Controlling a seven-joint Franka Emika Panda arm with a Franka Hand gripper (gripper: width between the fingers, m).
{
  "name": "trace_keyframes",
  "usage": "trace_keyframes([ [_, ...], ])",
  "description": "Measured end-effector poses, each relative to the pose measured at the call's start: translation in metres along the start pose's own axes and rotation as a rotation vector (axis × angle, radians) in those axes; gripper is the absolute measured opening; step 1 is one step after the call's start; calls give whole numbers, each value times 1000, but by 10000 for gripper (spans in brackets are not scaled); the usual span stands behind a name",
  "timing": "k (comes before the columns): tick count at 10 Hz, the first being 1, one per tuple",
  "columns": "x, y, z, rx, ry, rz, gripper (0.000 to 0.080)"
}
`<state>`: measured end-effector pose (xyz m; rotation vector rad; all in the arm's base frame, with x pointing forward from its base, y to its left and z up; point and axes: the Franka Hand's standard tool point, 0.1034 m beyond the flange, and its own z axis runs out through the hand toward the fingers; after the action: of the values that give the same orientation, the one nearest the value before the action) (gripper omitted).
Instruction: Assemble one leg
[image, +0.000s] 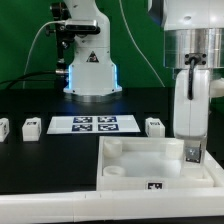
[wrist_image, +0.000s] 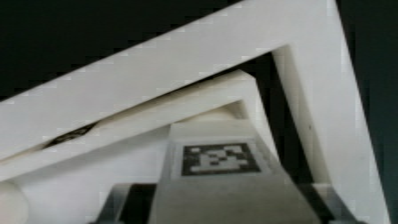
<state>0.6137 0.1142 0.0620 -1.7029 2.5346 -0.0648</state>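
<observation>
So the arm is parked over the big white tray (image: 150, 165) on the exterior view's right, with the gripper (image: 192, 155) lowered right down inside the tray, close to its corner on that side. It's clamped on a leg (image: 192, 153), a little white block with a black-and-white tag on it, and you can just make out that tag between the fingers in the exterior view.

The wrist view backs this up: the leg (wrist_image: 217, 160) sits between the two dark fingertips (wrist_image: 134, 203) with its tag facing the camera, and the tray's white walls (wrist_image: 302, 110) meet in a corner just past it. Whether the leg is actually touching the tray floor or a socket, I honestly can't tell, since the picture is pretty blurry there.

The rest of the stuff is on the black counter (image: 40, 160). The marker board (image: 92, 124) lies flat behind the tray, roughly mid-scene. Just beside it on the exterior view's left there's another leg (image: 31, 127), and one more (image: 3, 129) is cut off at that edge of the frame. A third loose leg (image: 154, 126) stands near the board's other end, just behind the tray's back wall.

The tray also has a tag (image: 155, 185) on its front wall.
</observation>
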Motion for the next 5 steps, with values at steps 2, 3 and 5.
trace_keyframes([
  [2,-1,1,1,1,0,-42,468],
  [3,-1,1,1,1,0,-42,468],
  [5,-1,1,1,0,1,-46,623],
])
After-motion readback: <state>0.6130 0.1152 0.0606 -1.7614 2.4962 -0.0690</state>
